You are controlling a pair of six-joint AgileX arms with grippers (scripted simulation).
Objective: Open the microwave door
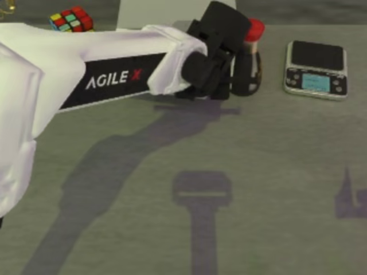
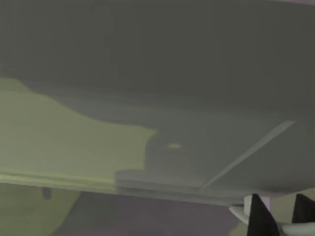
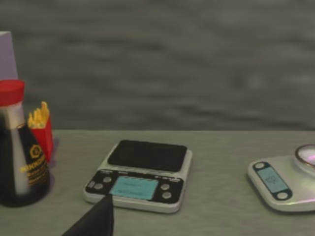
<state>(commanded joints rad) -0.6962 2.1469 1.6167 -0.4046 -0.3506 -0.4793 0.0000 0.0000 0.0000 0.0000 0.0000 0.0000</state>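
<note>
Left gripper (image 1: 221,57) — against the microwave (image 1: 172,14)

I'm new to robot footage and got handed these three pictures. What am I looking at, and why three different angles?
It is a simulated two-armed AgileX robot at a table. One picture looks down from above; the other two come from cameras on each wrist. The left arm reaches to the far edge, its hand up against the light-grey microwave, which fills the left wrist view. Nearby stand a soy sauce bottle, a black-topped scale, a puzzle cube, fries and a white scale. Nothing is visibly held.
</note>
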